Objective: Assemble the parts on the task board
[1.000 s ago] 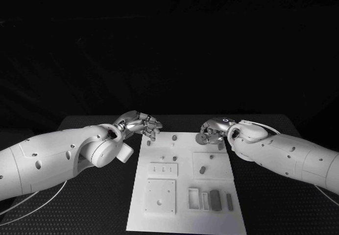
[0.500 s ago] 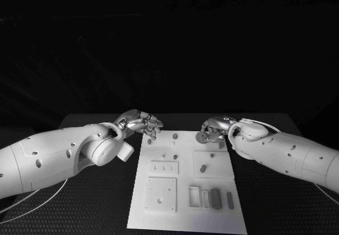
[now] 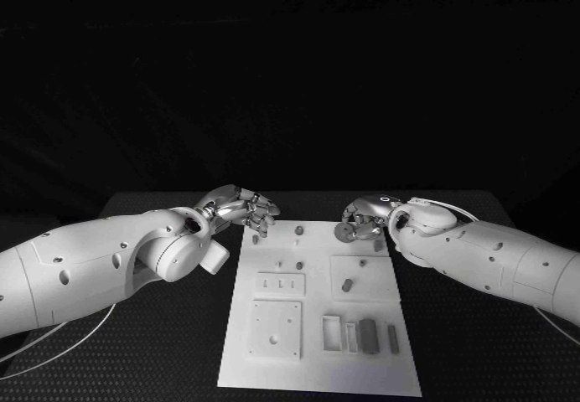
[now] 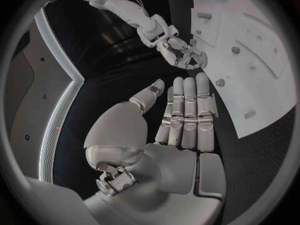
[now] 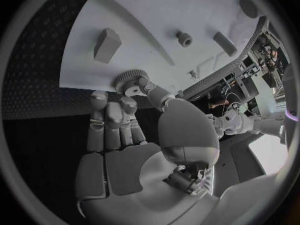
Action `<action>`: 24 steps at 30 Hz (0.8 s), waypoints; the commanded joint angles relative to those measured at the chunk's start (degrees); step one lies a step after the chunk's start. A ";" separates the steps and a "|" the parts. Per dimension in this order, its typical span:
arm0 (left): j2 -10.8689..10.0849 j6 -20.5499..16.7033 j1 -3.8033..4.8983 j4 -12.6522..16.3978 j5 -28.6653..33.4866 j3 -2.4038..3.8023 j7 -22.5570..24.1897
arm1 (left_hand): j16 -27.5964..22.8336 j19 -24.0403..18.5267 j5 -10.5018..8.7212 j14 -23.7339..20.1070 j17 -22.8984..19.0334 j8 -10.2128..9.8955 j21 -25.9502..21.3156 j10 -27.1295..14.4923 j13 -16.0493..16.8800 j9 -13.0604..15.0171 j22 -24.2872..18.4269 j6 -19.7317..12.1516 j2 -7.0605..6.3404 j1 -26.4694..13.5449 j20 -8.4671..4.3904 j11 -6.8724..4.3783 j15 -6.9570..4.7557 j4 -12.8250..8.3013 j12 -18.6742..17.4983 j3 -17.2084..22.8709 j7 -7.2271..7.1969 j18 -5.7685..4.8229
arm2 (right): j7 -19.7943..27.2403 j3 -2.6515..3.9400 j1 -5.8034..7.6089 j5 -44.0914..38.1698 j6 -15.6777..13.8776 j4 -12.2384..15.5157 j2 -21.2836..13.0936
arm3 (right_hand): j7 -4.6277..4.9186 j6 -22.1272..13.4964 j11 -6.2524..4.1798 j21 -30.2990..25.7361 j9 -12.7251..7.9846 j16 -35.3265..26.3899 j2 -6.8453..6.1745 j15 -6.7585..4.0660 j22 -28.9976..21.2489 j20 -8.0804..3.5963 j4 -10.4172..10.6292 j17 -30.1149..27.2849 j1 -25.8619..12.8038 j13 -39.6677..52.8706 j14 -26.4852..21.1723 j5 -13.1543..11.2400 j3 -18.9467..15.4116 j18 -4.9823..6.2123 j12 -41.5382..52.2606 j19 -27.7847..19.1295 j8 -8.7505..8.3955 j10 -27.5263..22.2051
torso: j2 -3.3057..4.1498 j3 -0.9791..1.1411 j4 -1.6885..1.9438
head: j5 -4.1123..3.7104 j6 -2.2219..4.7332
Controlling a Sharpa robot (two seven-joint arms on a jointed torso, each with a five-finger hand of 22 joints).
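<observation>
Currently the right hand (image 3: 360, 219) is down at the far right corner of the task board (image 3: 317, 373), pinching a small toothed gear (image 5: 127, 78) between thumb and fingertips; the right wrist view confirms the grip, with the gear at the white plate. Against the earlier frames, this hand has stayed in place, the gear unchanged in its grasp. The left hand (image 3: 245, 211) sits at the board's far left corner, holding nothing, fingers extended side by side per the left wrist view; its position has barely altered. Remaining grey parts (image 3: 367, 336) lie scattered across the board, unmoved. The table (image 3: 157, 352) carries the board centrally.
</observation>
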 commanded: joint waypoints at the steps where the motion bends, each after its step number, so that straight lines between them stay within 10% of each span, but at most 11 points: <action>1: 0.00 0.60 0.08 0.25 -0.14 0.04 0.14 | -0.16 -0.12 -0.03 -0.19 0.07 -0.39 -0.30 -0.40 0.09 0.10 0.06 -0.40 -0.41 -0.19 0.04 -0.04 -0.03 0.27 -0.21 0.21 0.14 1.00 | -0.39 -0.62 -0.81 -0.51 6.56 -0.49 0.01 | 1.62 2.02 1.76 0.27 0.06 0.16 0.47 -0.10 1.09 0.00 -0.11 -0.08 0.03 -0.09 -0.46 -0.10 0.25 0.84 0.22 -0.29 0.21 -2.30 | 0.01 0.02 -0.07 | 0.14 -0.18; 15: 0.14 0.82 0.09 0.34 -0.14 0.04 -0.08 | -0.24 -0.13 -0.03 -0.20 0.14 -0.45 -0.35 -0.44 0.20 0.17 0.10 -0.43 -0.43 -0.27 0.06 -0.02 -0.02 0.34 -0.26 0.21 0.17 0.99 | -0.34 -0.87 -0.81 0.27 11.99 -1.22 0.31 | 1.42 3.63 1.60 0.31 0.10 0.49 2.58 -0.17 1.09 0.20 -0.08 -0.67 -0.75 -1.00 -0.89 -0.10 0.46 0.84 0.77 -0.75 0.88 -2.76 | -0.07 0.03 -0.08 | 0.21 -0.56; 24: 0.02 0.69 0.09 0.54 -0.19 0.04 -0.07 | -0.28 -0.15 -0.03 -0.21 0.18 -0.48 -0.38 -0.47 0.26 0.21 0.12 -0.44 -0.44 -0.30 0.06 -0.01 -0.01 0.38 -0.30 0.22 0.18 0.99 | -1.21 -0.93 -0.81 -2.33 4.52 -0.54 0.24 | 0.18 7.11 0.43 0.73 0.89 1.05 4.81 -1.16 1.07 0.21 -1.18 -1.47 -1.27 -2.28 -0.84 -0.10 0.69 0.84 1.55 -0.68 2.59 -2.57 | -0.06 0.09 -0.27 | 0.34 -0.56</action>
